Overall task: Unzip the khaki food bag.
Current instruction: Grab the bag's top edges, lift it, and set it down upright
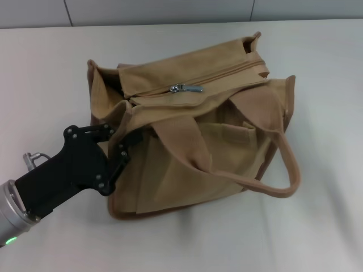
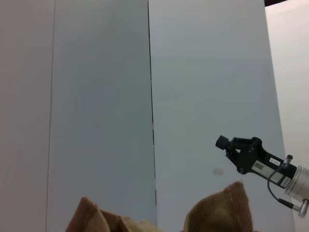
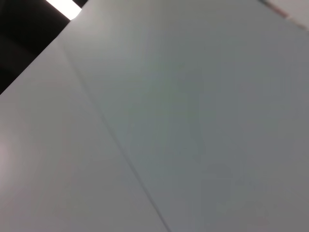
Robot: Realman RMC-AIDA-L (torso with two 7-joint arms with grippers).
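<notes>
Head view down on khaki food bag (image 1: 193, 130), wrist views facing wall

Left gripper (image 1: 122, 148) clamped; right gripper (image 2: 223, 143) raised.

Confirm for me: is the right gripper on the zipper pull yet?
No. In the head view the zipper pull lies untouched on top of the bag, and only the left gripper is at the bag's near-left corner.
</notes>
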